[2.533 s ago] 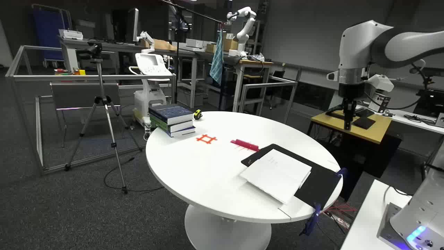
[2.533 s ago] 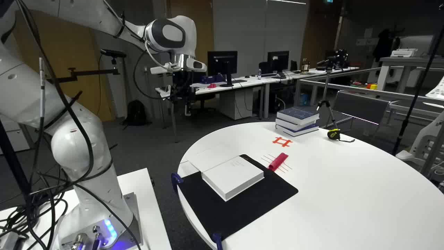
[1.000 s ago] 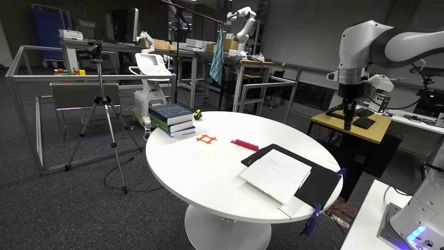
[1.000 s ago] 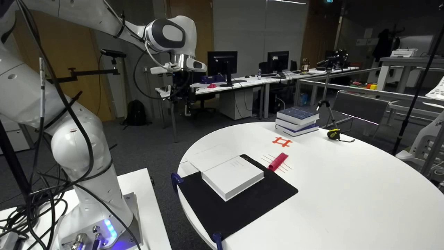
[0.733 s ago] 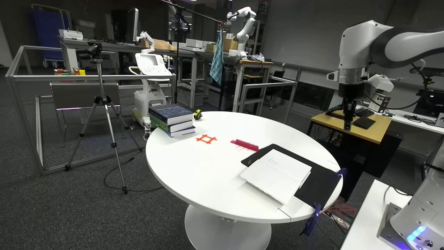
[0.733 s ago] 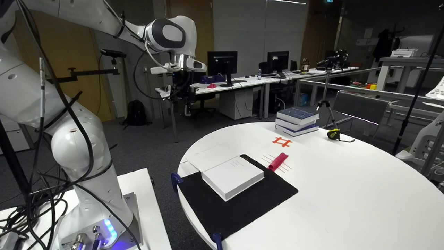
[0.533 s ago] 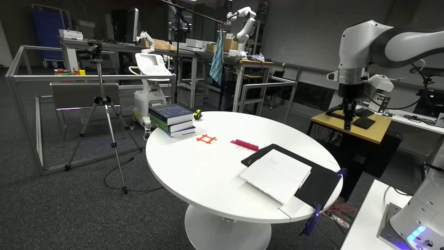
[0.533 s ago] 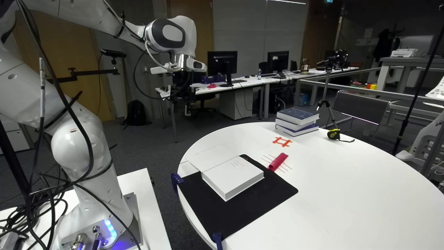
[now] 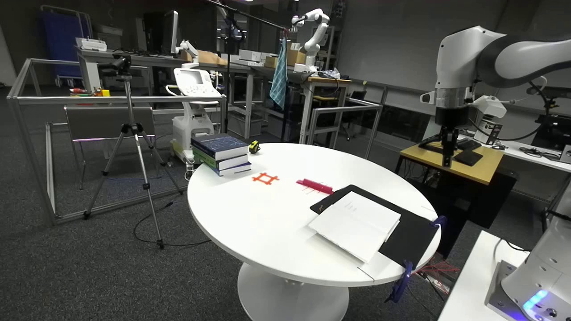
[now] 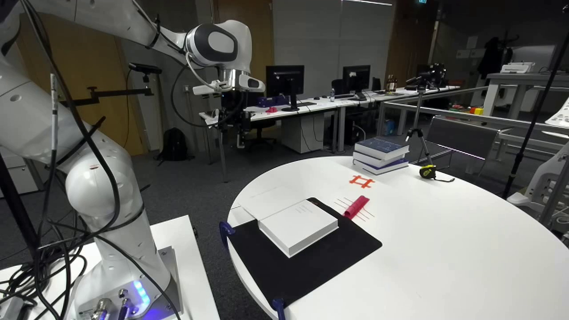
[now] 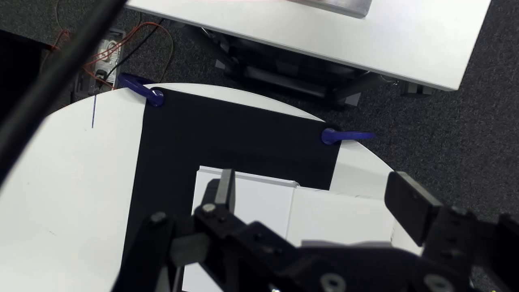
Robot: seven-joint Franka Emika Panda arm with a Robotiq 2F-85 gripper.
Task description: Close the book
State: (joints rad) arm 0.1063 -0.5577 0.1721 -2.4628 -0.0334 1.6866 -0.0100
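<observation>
The book [image 10: 298, 226] is white and thick and lies open on a black mat on the round white table; it also shows in an exterior view [image 9: 357, 225]. In the wrist view its page block [image 11: 263, 198] is at left, and a thinner white side [image 11: 340, 215] lies flat to the right, joined along a seam. My gripper [image 11: 311, 182] is open and empty, its fingers wide apart. In both exterior views the gripper [image 9: 447, 154] [image 10: 240, 138] hangs pointing down, well above the table and apart from the book. The gripper's parts hide the book's lower part in the wrist view.
Blue clamps [image 11: 330, 136] [image 10: 226, 228] hold the black mat [image 10: 320, 266] at the table edge. A red piece [image 10: 357, 206] lies beside the mat. An orange frame [image 9: 266, 178], a stack of thick books [image 9: 221, 154] and a yellow tape measure [image 10: 427, 172] are farther off.
</observation>
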